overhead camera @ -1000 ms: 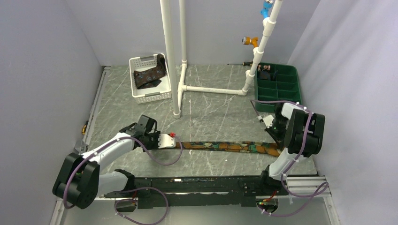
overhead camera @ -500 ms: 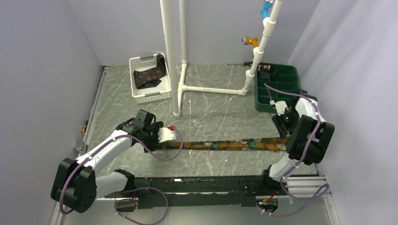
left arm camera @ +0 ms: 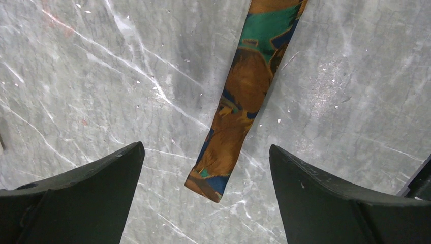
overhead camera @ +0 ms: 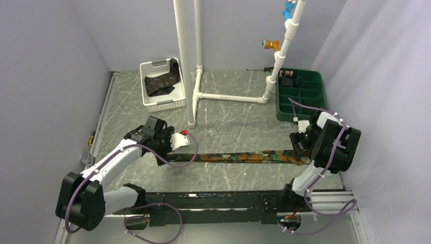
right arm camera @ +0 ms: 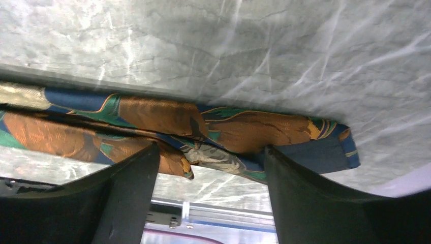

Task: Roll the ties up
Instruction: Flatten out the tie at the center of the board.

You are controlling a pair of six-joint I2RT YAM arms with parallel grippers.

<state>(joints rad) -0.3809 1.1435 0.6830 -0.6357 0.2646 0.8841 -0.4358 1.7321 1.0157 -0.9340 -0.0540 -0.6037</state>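
Note:
One tie (overhead camera: 239, 156), mottled orange and teal on dark brown, lies stretched flat across the table in front of the arms. My left gripper (overhead camera: 178, 144) hovers over its narrow left end (left arm camera: 208, 178), jaws wide open (left arm camera: 206, 147) and touching nothing. My right gripper (overhead camera: 300, 143) stands open (right arm camera: 209, 147) just above the wide, folded-over right end (right arm camera: 284, 129), its fingers (right arm camera: 127, 193) astride the fabric without pinching it. A second dark tie (overhead camera: 161, 84) with small pale motifs lies crumpled in the white basket (overhead camera: 152, 105).
A white PVC pipe frame (overhead camera: 228, 96) stands mid-table behind the tie. A green compartment tray (overhead camera: 305, 96) sits at the back right, close to my right arm. A screwdriver (overhead camera: 256, 69) lies by the back wall. The black rail (overhead camera: 213, 201) runs along the near edge.
Both grippers have opened and let go of the tie's ends, which now rest on the table. The left gripper drew back a little; the right wrist swung round over the wide end.

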